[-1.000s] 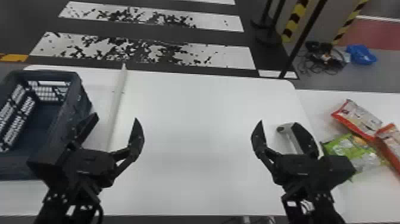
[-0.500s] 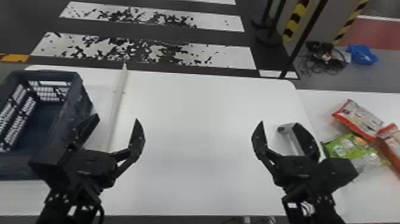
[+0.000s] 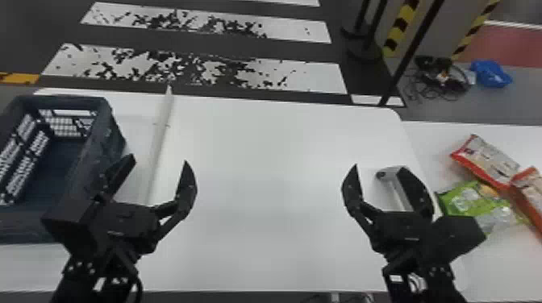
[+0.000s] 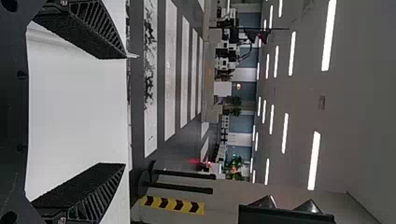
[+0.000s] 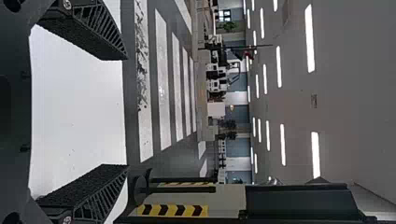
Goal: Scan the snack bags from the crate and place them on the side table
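Note:
In the head view, my left gripper [image 3: 159,171] stands open above the white table, right of the dark blue crate [image 3: 115,133], whose visible inside holds no bags. My right gripper [image 3: 379,177] is also open, over the table's right part, with a white handheld scanner [image 3: 393,181] seen between its fingers. Three snack bags lie on the side table [image 3: 496,262] at the right: a red and white bag [image 3: 486,159], a green bag [image 3: 470,201] and an orange bag [image 3: 532,189]. In the wrist views, the left gripper [image 4: 123,111] and right gripper [image 5: 126,112] have nothing between their fingers.
The white main table [image 3: 262,201] spans the middle. A thin pale divider [image 3: 159,141] runs along it beside the crate. Beyond its far edge stand black posts [image 3: 365,52] on the floor, with cables [image 3: 439,76] and a blue item [image 3: 490,74] farther right.

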{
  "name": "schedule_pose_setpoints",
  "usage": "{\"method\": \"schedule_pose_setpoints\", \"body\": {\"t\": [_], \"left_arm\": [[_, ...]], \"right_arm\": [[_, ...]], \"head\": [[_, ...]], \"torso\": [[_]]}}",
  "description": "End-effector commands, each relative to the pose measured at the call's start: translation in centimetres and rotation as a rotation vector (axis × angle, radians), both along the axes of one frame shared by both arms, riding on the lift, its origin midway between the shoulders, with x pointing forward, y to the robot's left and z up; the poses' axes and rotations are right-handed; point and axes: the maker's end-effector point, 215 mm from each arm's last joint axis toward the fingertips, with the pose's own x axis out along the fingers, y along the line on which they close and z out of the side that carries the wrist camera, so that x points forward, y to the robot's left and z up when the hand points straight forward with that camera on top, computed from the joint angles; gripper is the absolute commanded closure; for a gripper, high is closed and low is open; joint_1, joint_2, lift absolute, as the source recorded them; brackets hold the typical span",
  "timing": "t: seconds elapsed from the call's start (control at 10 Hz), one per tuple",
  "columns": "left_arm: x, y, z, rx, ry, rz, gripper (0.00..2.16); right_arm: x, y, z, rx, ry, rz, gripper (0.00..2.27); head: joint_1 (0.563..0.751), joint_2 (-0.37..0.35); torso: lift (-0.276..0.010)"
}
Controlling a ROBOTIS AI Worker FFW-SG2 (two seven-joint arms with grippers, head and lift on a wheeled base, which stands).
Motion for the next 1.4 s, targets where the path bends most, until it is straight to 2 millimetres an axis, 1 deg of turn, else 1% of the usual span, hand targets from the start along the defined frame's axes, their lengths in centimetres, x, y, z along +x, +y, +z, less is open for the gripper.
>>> {"method": "schedule_pose_setpoints", "body": {"t": [0.0, 0.8, 1.0, 1.3], "left_arm": [[-0.01, 0.0, -0.06, 0.002, 0.0, 0.001, 0.04], [-0.02, -0.3, -0.09, -0.002, 0.001, -0.002, 0.04], [-0.04, -0.43, -0.09, -0.001, 0.001, -0.003, 0.04], [-0.28, -0.54, 0.08, 0.005, 0.0, -0.001, 0.04]], "right_arm": [[0.06, -0.02, -0.02, 0.001, -0.001, 0.0, 0.06], [0.03, -0.08, 0.1, 0.006, -0.008, -0.002, 0.07], [-0.07, -0.12, 0.52, 0.007, -0.022, -0.002, 0.07], [-0.13, -0.23, 0.65, 0.009, -0.028, -0.001, 0.07]], "head": [[0.695, -0.118], [0.695, -0.121], [0.695, -0.122], [0.695, -0.127]], "torso": [[-0.081], [-0.081], [-0.081], [-0.081]]}}
